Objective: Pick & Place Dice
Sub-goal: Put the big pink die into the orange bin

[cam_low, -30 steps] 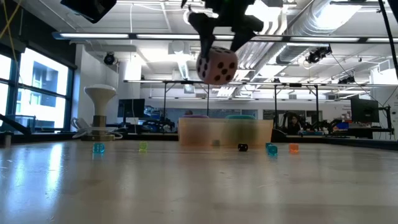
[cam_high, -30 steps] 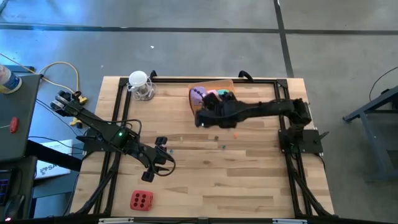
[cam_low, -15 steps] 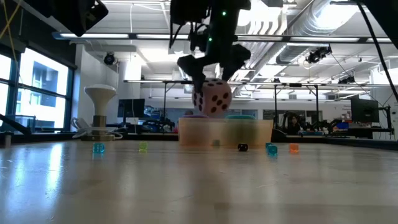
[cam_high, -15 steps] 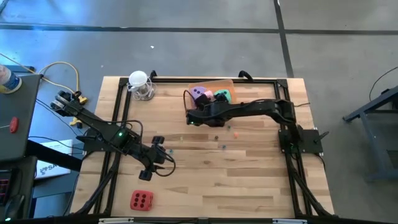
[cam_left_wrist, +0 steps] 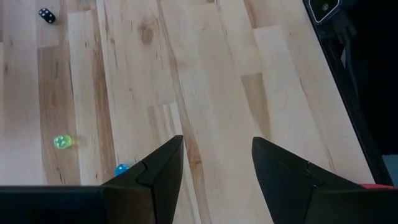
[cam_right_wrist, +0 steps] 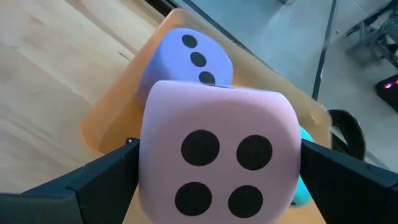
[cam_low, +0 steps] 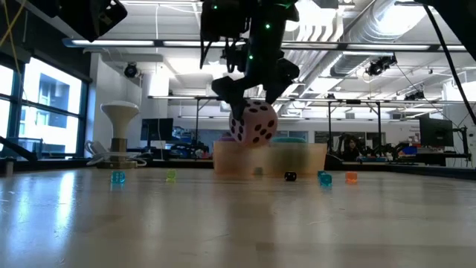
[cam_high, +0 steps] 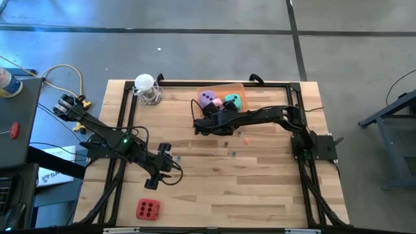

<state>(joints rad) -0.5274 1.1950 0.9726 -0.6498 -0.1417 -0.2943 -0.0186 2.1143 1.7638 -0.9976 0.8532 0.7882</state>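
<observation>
Pink die, rounded corners, four dark pips

The high view looks straight down on the whole desk. The low view sits at desk-top height, facing the room. Each wrist view looks closely past its own fingers. High, low and right wrist views share the pink die.

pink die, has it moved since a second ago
Yes. In the low view the pink die has dropped lower, toward the orange tray, held in the right gripper.
</observation>
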